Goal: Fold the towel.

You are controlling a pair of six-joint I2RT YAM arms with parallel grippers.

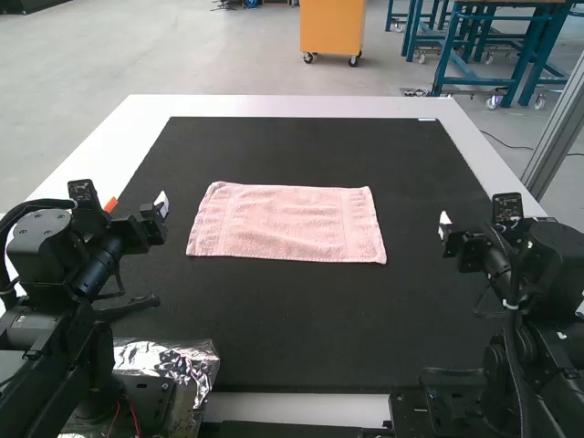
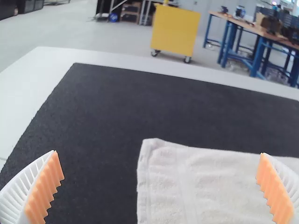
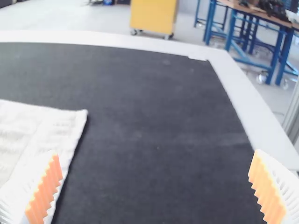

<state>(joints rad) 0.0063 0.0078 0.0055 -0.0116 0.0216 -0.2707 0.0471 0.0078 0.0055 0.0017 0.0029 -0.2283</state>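
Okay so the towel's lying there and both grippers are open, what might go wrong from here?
The pink towel lies flat on the dark mat, so fingertips might skim over its edge or scrape the mat. The left gripper and right gripper are both open and empty; if only one catches cloth, the towel could skew.

Both wrist views crop the towel (image 2: 205, 186); in the high view, the left arm (image 1: 99, 269) and right arm (image 1: 543, 283) hide parts of the worktop (image 1: 292, 106).

Your black jointed left arm (image 1: 78, 274) holds its white, ribbed left gripper (image 1: 161, 207) spread wide. Your black right arm (image 1: 538, 283) has its matching right gripper (image 1: 444, 224) parted too.
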